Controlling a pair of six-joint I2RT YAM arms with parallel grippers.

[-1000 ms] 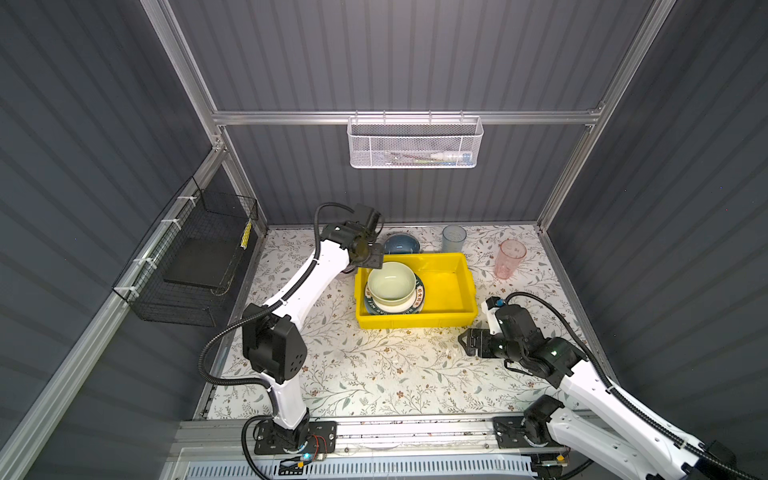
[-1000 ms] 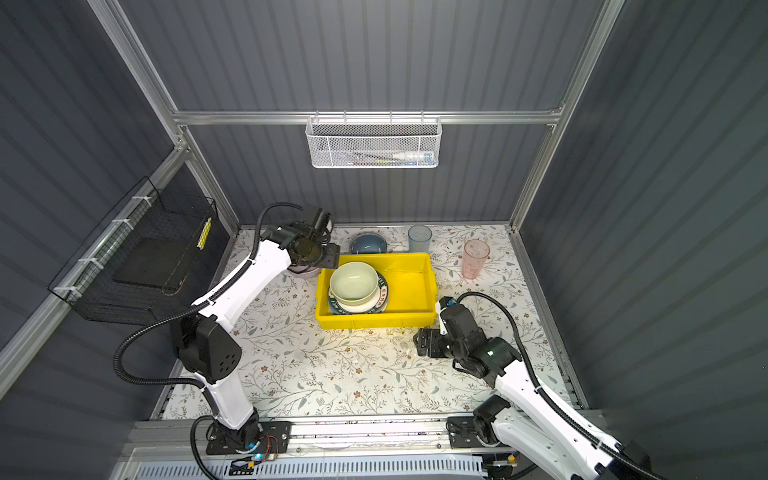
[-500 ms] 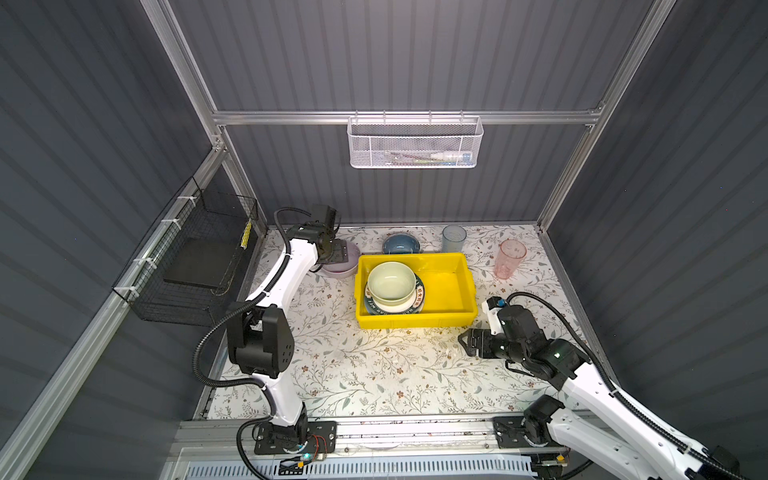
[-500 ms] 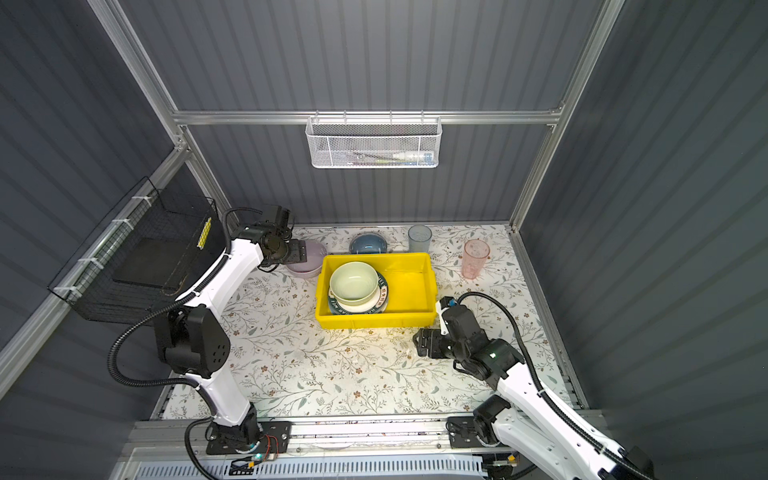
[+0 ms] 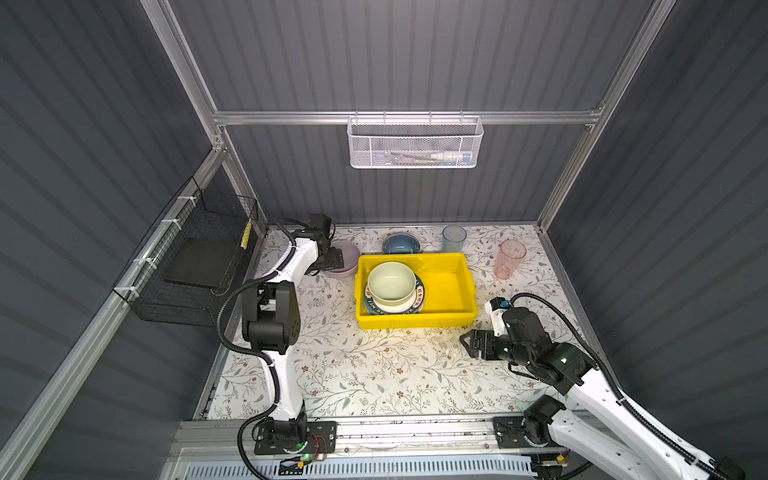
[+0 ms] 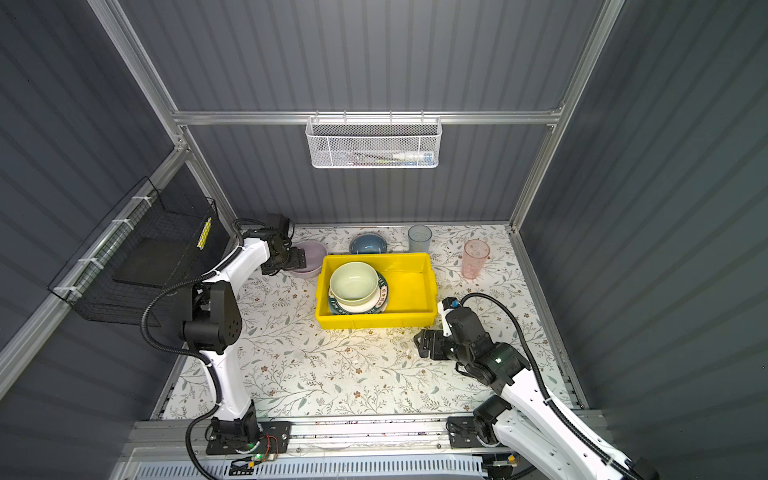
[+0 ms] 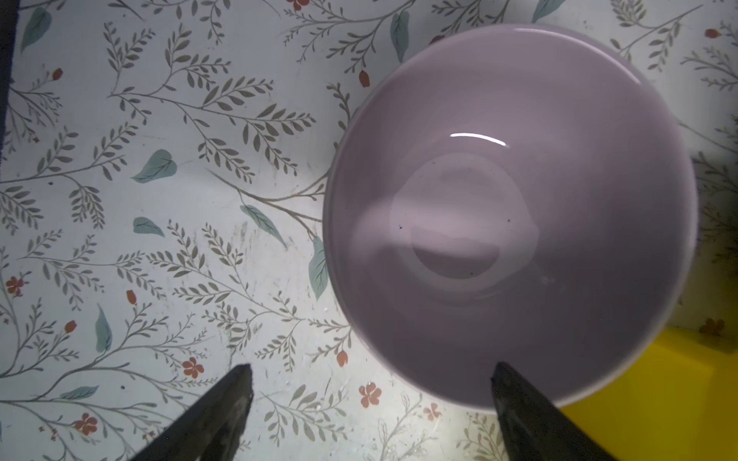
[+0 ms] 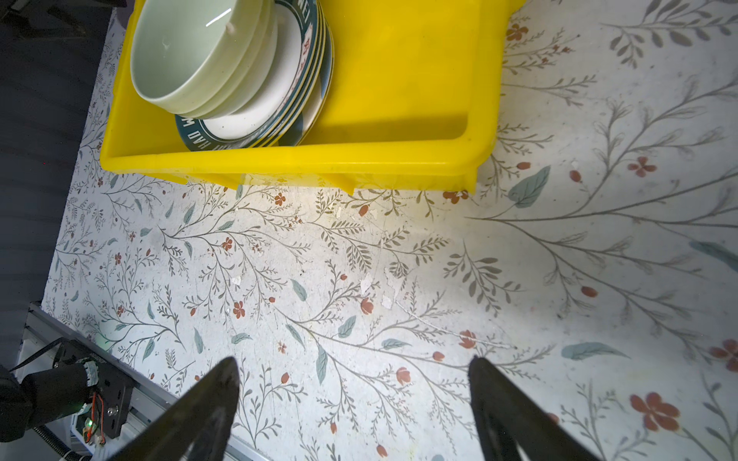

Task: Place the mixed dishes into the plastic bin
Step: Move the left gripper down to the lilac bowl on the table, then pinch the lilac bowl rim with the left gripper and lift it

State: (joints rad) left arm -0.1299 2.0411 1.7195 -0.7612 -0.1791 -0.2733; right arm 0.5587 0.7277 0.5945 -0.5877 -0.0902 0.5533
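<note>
The yellow plastic bin (image 5: 446, 286) (image 6: 409, 286) holds a pale green bowl (image 5: 391, 283) (image 8: 191, 52) stacked on dark-rimmed plates (image 5: 419, 303) (image 8: 255, 115). Just left of the bin, a lilac bowl (image 5: 351, 251) (image 7: 511, 215) stands on the table. My left gripper (image 5: 334, 259) (image 7: 371, 371) hangs open over its near rim, one finger above the bowl's inside and one outside. A blue bowl (image 5: 401, 244), a blue tumbler (image 5: 454, 239) and a pink tumbler (image 5: 510, 258) stand behind and right of the bin. My right gripper (image 5: 469, 343) (image 8: 353, 367) is open and empty, front right of the bin.
A white mesh basket (image 5: 415, 143) hangs on the back wall. On the left wall is a black wire basket (image 5: 195, 257). The bin's corner (image 7: 659, 391) lies close beside the lilac bowl. A metal rail (image 5: 395, 428) runs along the table's front edge.
My left gripper has swung left from the bin's back left corner to the lilac bowl, and its jaws have spread wider. The right arm has stayed still.
</note>
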